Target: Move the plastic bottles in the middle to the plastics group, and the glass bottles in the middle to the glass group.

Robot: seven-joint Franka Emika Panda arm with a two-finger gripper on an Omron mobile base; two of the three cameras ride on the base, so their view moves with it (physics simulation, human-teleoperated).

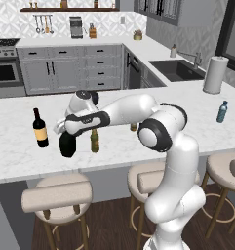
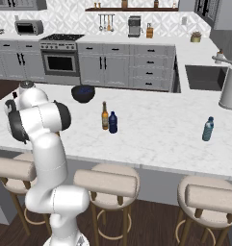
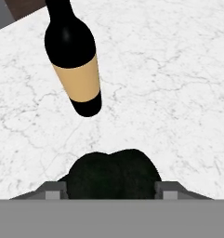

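Jaws (image 3: 111,193): mine, parted astride the black flask (image 3: 114,174), no squeeze visible
Flask: on bench (image 3: 178,93), near wine bottle (image 3: 74,60)

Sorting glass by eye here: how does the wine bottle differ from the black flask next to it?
The wine bottle is tall and slim with a long neck; the black flask is squat. The wine bottle carries a yellow-orange label; the flask is plain black. Both are dark and stand upright on the white marble counter.
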